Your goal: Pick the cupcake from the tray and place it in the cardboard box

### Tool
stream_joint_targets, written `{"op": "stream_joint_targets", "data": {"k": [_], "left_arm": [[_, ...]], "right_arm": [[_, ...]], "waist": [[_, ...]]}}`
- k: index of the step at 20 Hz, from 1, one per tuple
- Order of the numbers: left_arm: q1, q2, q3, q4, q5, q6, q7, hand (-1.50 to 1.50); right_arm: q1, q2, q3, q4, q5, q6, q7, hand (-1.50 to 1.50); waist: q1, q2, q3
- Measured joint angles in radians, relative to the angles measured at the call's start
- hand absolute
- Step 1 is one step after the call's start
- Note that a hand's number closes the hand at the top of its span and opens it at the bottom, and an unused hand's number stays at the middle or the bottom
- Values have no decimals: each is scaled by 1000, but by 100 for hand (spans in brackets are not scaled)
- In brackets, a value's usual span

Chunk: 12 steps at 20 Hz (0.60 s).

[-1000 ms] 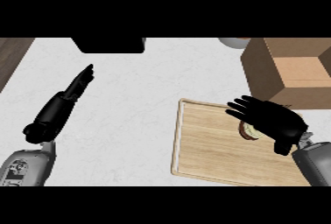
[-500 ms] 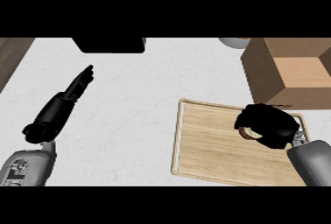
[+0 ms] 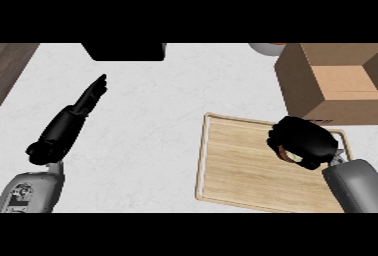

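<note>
My right hand (image 3: 304, 141) is over the right part of the wooden tray (image 3: 236, 170), its fingers curled round the cupcake (image 3: 290, 156). Only a pale sliver of the cupcake shows under the fingers. The open cardboard box (image 3: 332, 80) stands just behind the tray at the right. My left hand (image 3: 87, 97) rests at the left with straight fingers pointing away, holding nothing.
A black object (image 3: 124, 51) sits at the counter's far edge, left of centre. A grey rounded item (image 3: 264, 48) peeks out beside the box's far left corner. Dark wood (image 3: 13, 62) borders the white counter at the far left.
My right hand's fingers, spread over the cupcake a second ago, have curled shut round it. The left hand has not moved.
</note>
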Motion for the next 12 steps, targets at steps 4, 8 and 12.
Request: {"op": "stream_joint_targets", "data": {"k": [4, 8, 12], "left_arm": [[14, 8, 15, 2, -2, -2, -15, 0], [15, 11, 22, -4, 2, -6, -5, 0], [24, 14, 33, 8, 8, -13, -24, 0]], "right_arm": [[85, -20, 8, -77, -78, -4, -130, 150], [190, -73, 10, -151, -199, 6, -274, 150], [262, -146, -39, -258, -340, -3, -325, 150]], "waist": [[-7, -1, 1], [-14, -3, 1], [-19, -2, 2]]}}
